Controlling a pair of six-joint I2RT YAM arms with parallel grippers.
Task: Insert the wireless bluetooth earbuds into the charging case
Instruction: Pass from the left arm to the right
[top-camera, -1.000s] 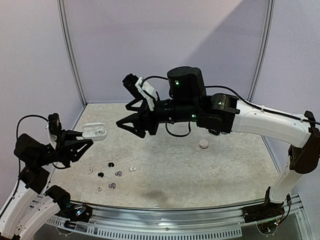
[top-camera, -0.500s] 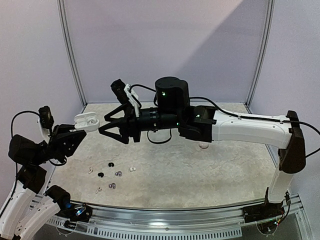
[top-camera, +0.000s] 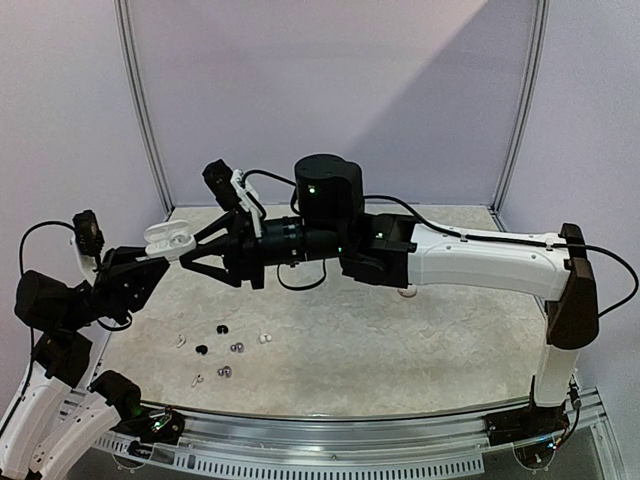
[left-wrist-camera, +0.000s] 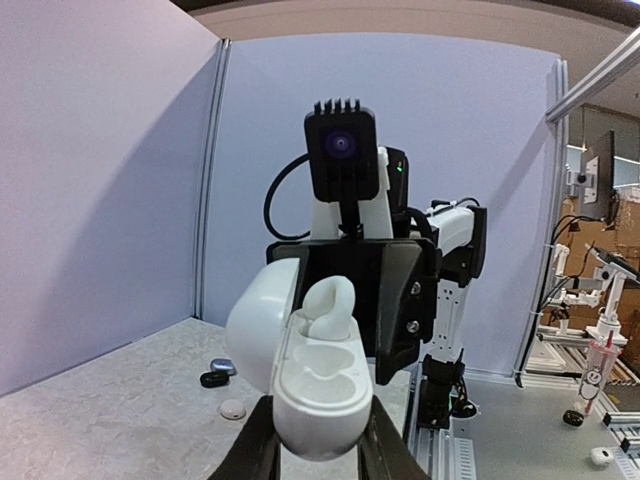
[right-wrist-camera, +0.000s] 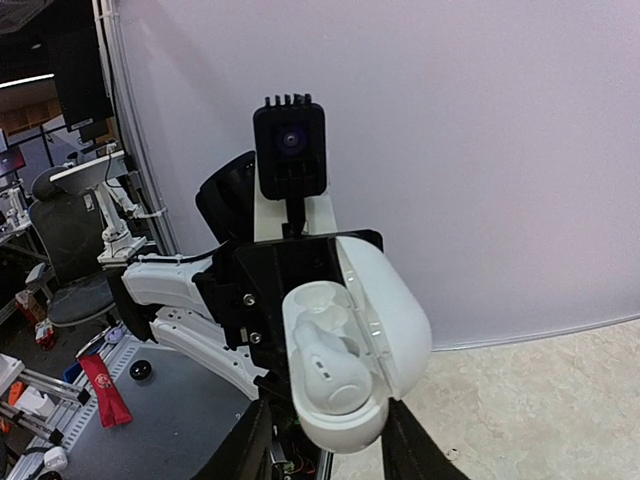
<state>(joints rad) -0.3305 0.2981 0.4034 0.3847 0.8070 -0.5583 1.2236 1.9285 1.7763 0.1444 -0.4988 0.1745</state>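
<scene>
1. top external view: the right arm (top-camera: 480, 265) has swung left across the table (top-camera: 400, 350), and the right gripper (top-camera: 192, 250) has narrowed as it reached the case (top-camera: 168, 238). meanwhile the left gripper (top-camera: 160, 258) has raised the case a little.
2. left jaws are clenched on the open case, held well above the table.
3. in the right wrist view the right fingers flank the case's lower shell; i cannot tell if they pinch it yet.
4. one white bud (right-wrist-camera: 325, 370) sits in a well and the other well is empty. loose buds (top-camera: 238, 347) lie on the table below, well apart from the case.
5. my read: this is a handover or bracing of the case, and a second bud is not yet fetched.
6. no brand, label or writing is readable.
</scene>
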